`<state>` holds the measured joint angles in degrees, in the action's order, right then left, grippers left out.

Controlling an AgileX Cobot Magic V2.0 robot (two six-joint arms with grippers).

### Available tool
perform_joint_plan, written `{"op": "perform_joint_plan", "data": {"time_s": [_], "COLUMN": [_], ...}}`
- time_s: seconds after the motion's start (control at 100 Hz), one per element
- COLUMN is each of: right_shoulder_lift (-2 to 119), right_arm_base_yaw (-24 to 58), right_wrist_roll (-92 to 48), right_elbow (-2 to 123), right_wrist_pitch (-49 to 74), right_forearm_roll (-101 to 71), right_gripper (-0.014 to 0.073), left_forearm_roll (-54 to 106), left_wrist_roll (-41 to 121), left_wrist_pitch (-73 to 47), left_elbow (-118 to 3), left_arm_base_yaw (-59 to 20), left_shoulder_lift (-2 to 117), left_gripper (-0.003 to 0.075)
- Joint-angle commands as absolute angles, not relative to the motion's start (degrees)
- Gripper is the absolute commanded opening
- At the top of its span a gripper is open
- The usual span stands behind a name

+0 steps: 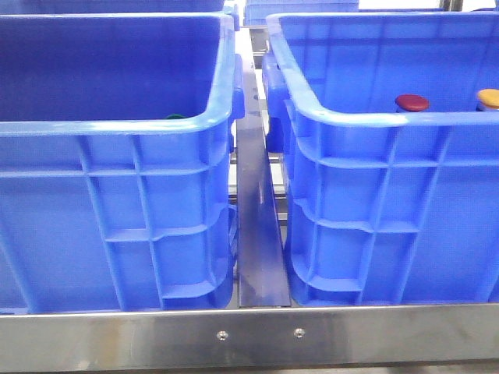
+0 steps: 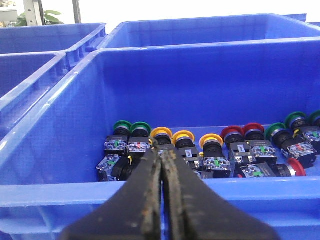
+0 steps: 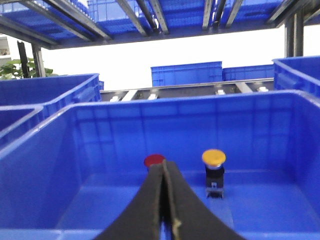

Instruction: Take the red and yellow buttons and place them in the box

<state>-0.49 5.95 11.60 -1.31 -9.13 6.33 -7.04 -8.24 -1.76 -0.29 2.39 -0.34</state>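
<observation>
Closed, empty black left gripper, low centre: you risk snagging green-capped switches beside the small domed yellow buttons in the ribbed blue crate.

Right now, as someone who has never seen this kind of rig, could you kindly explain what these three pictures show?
This is a two-armed robot. The front view looks forward at two deep bright-blue plastic crates: the left crate and the right crate. The other pictures come from wrist cameras. The left gripper is shut and empty, above a crate of green, yellow and red push-buttons. The right gripper is also shut and empty, before a dark red button and an orange-yellow button in the right crate.
</observation>
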Motion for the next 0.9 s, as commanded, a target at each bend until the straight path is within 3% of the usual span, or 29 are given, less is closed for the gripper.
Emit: {"op": "perform_joint_plan", "data": {"time_s": [0.0,0.89], "right_shoulder_lift": [-1.99,-1.99], "right_arm_base_yaw": [6.01,6.01], "right_wrist_roll": [11.69,11.69], "right_elbow": [-0.78,-0.78], "right_wrist_pitch": [-11.81,-11.26], "right_forearm_roll": [6.54,6.54], "right_gripper": [-0.0097,-0.0097], "left_forearm_roll": [-6.92,-6.92], "left_wrist_roll": [-8.7,-8.7], "left_wrist_pitch": [2.79,2.79], "left_elbow": [2.9,2.9], "left_arm_base_yaw": [2.48,2.48], "left_shoulder_lift": [-2.06,-2.06], "left_gripper": [-0.0019,-0.0019]}}
